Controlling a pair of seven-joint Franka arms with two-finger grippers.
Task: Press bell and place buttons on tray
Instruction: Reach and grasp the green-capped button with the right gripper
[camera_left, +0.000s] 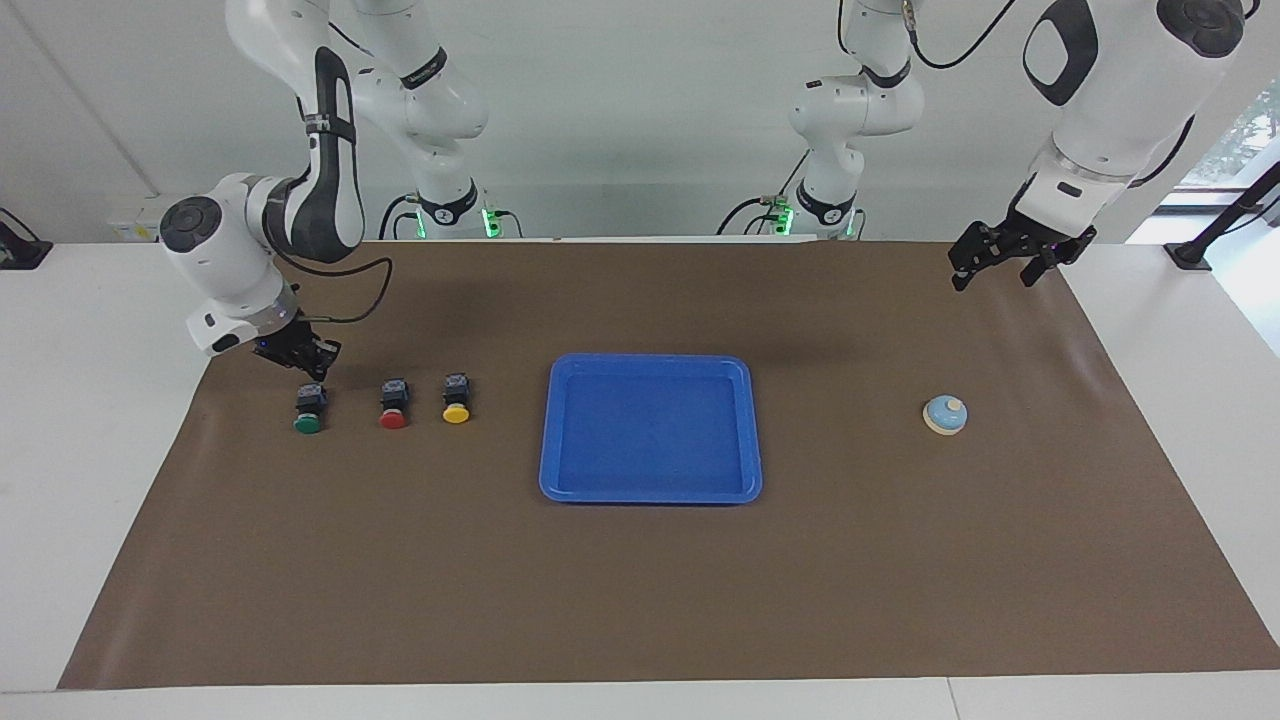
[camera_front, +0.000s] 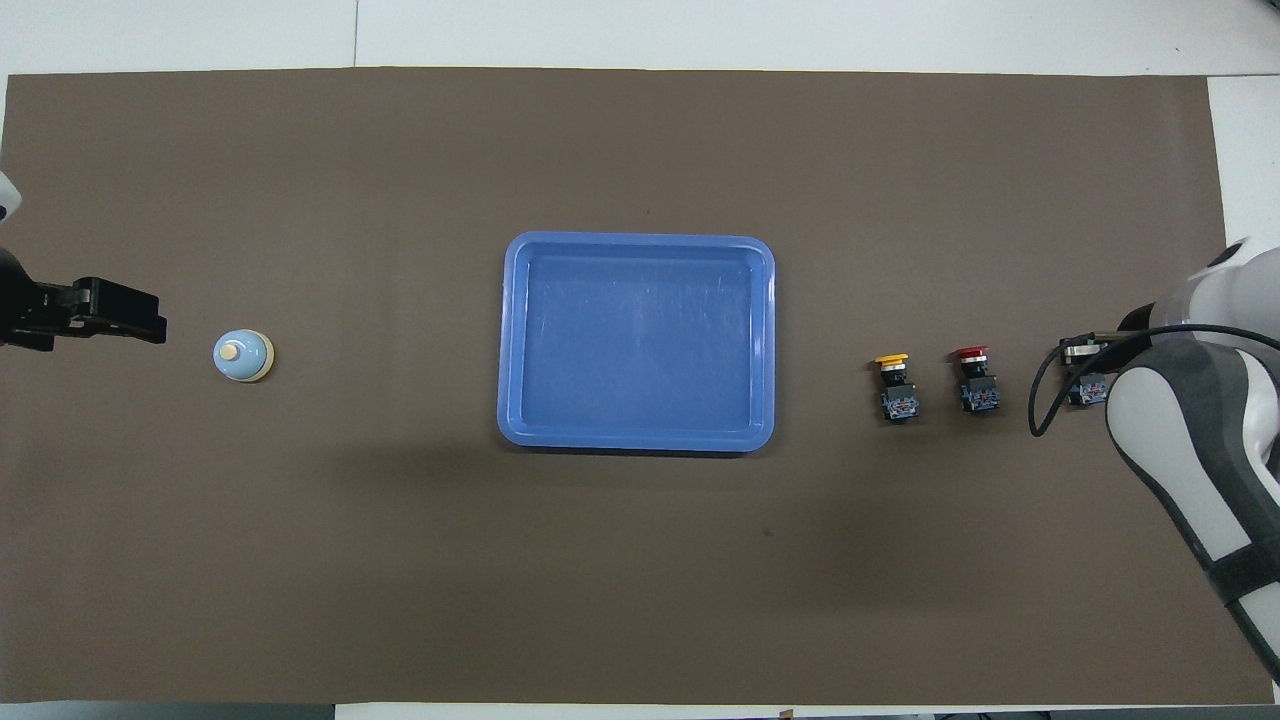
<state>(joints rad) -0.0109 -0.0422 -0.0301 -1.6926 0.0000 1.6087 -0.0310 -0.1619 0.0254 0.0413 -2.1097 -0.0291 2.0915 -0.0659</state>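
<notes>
Three buttons lie in a row toward the right arm's end of the table: green (camera_left: 308, 411), red (camera_left: 393, 405) and yellow (camera_left: 456, 400). My right gripper (camera_left: 303, 361) is raised, above the green button's black body. In the overhead view my right arm covers the green button (camera_front: 1090, 390) except for its body; the red (camera_front: 975, 380) and yellow (camera_front: 893, 386) ones show whole. The blue tray (camera_left: 745, 430) lies mid-table with nothing in it. The bell (camera_left: 945, 415) stands toward the left arm's end. My left gripper (camera_left: 992, 266) is open and raised, apart from the bell (camera_front: 243, 356).
A brown mat (camera_left: 640, 600) covers the table. White table shows past its edges at both ends. The tray's rim (camera_front: 510, 340) lies between the bell and the buttons.
</notes>
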